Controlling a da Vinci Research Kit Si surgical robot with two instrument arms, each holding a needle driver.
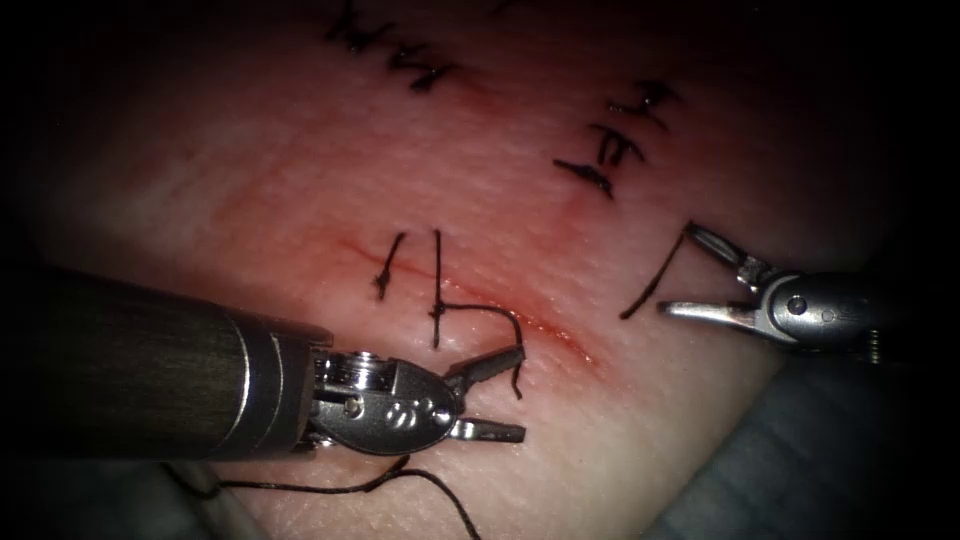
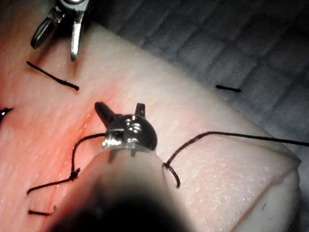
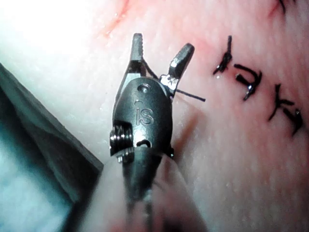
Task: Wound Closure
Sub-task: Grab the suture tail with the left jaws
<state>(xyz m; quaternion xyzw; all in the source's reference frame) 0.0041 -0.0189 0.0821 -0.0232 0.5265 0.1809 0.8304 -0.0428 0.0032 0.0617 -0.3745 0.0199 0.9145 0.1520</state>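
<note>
Both claws, left and right, gape empty beside the knotted black thread.

The only clear marking is on the right arm's tool: in the right wrist view the letters "iS" stand engraved on the dark metal body behind its jaws, below a small round pivot hole. In the endoscope view the left arm's tool carries a small embossed mark on its shiny clevis, a few curled characters too small to make out. No other writing, number or label can be read.
</note>
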